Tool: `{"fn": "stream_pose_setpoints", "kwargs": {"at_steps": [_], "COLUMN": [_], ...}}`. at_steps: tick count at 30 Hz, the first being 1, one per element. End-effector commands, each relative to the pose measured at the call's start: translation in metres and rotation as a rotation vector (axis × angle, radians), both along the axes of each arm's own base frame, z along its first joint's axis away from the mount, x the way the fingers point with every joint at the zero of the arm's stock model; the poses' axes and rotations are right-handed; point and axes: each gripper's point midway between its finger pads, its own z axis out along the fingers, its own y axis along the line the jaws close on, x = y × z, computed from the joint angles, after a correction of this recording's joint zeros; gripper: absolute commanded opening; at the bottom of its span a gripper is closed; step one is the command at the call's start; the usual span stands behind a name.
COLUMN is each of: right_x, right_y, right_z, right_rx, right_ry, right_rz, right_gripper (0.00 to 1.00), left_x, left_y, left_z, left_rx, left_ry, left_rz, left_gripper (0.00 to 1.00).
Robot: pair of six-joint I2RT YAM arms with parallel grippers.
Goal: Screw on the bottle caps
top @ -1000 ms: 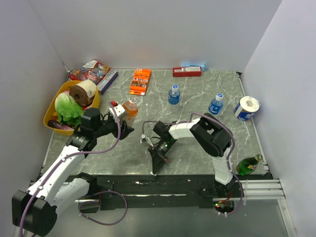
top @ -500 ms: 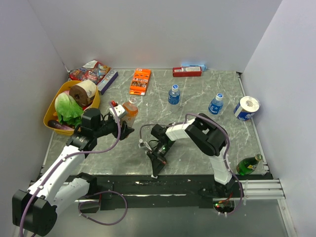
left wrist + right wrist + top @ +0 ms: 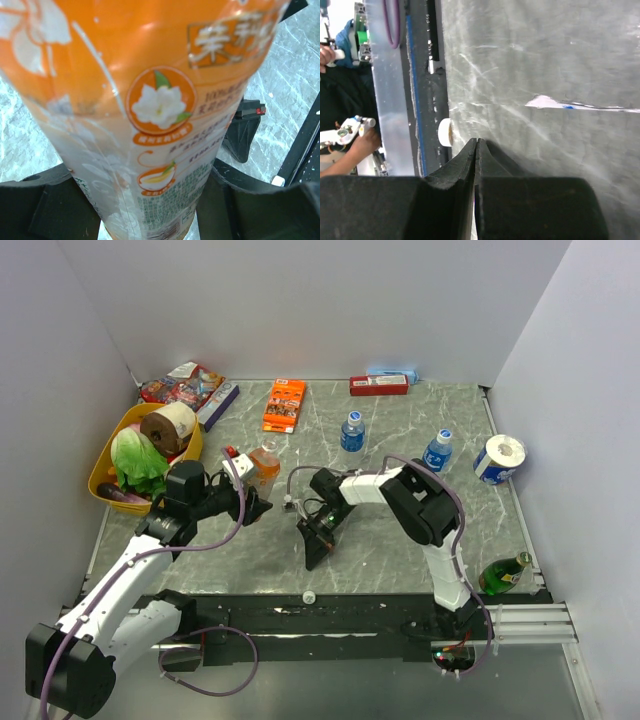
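Left gripper (image 3: 254,497) clamps the orange bottle (image 3: 150,100), base hidden. Right gripper (image 3: 476,145) is closed and empty near the white cap (image 3: 444,132) at the table's (image 3: 400,550) near edge.

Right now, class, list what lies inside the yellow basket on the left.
A brown paper roll, a green leafy vegetable and something purple at the near rim of the yellow basket. Whatever lies beneath them is covered.

Marbled grey table (image 3: 400,540): two blue-labelled bottles (image 3: 352,431) (image 3: 437,451), orange box (image 3: 284,405), red box (image 3: 379,386), paper roll (image 3: 499,459), yellow basket (image 3: 103,465); whitish cap (image 3: 309,596) at near edge.
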Motion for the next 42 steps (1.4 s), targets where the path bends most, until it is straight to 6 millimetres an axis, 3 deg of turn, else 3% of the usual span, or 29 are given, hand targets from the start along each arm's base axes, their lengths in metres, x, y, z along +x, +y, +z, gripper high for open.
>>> {"fn": "stream_pose_setpoints", "kwargs": {"at_steps": [1, 7, 9, 12, 13, 14, 16, 17, 18, 19, 22, 25, 29, 31, 34, 42], "right_x": [0.004, 0.006, 0.007, 0.006, 0.005, 0.008, 0.002, 0.003, 0.009, -0.001, 0.013, 0.016, -0.002, -0.016, -0.032, -0.043], "right_y": [0.001, -0.002, -0.001, -0.003, -0.006, -0.006, -0.01, -0.009, -0.011, -0.011, -0.004, -0.01, -0.023, -0.032, -0.028, -0.024], "right_z": [-0.002, 0.025, 0.045, 0.066, 0.067, 0.08, 0.079, 0.089, 0.088, 0.085, 0.098, 0.096, 0.073, 0.061, 0.056, 0.026], "right_rx": [0.001, 0.129, 0.186, 0.258, 0.255, 0.304, 0.308, 0.359, 0.329, 0.349, 0.355, 0.351, 0.427, 0.434, 0.451, 0.428], "right_ry": [-0.033, -0.266, -0.383, -0.587, -0.635, -0.762, -0.927, -1.08, -1.188, -1.243, -1.418, -1.481, -1.55, -1.511, -1.486, -1.4], "right_rz": [0.014, 0.011, 0.026, 0.089, 0.109, 0.157, 0.264, 0.346, 0.39, 0.458, 0.585, 0.804, 1.194, 1.302, 1.38, 1.553], "right_gripper": [0.05, 0.25, 0.36, 0.43, 0.44, 0.46, 0.48, 0.49, 0.49, 0.5, 0.48, 0.44, 0.46, 0.47, 0.5, 0.57], "left_x": [0.001, 0.006, 0.01, 0.015, 0.016, 0.02, 0.023, 0.026, 0.027, 0.027, 0.026, 0.024, 0.021, 0.02, 0.019, 0.005], "left_y": [-0.003, 0.002, 0.005, 0.008, 0.009, 0.012, 0.015, 0.018, 0.02, 0.021, 0.025, 0.024, 0.023, 0.025, 0.029, 0.034], "left_z": [0.011, 0.016, 0.018, 0.024, 0.026, 0.029, 0.035, 0.04, 0.044, 0.047, 0.057, 0.066, 0.075, 0.075, 0.075, 0.067], "left_rx": [-0.031, -0.031, -0.038, -0.062, -0.069, -0.078, -0.098, -0.106, -0.117, -0.122, -0.121, -0.134, -0.154, -0.16, -0.185, -0.215], "left_ry": [-0.034, -0.056, -0.062, -0.066, -0.067, -0.074, -0.076, -0.085, -0.09, -0.098, -0.135, -0.16, -0.226, -0.245, -0.271, -0.344], "left_rz": [-0.012, 0.034, 0.067, 0.111, 0.121, 0.137, 0.166, 0.183, 0.193, 0.196, 0.197, 0.187, 0.167, 0.177, 0.207, 0.206], "left_gripper": [0.59, 0.64, 0.66, 0.67, 0.67, 0.66, 0.64, 0.63, 0.62, 0.61, 0.58, 0.55, 0.55, 0.55, 0.55, 0.58]}}
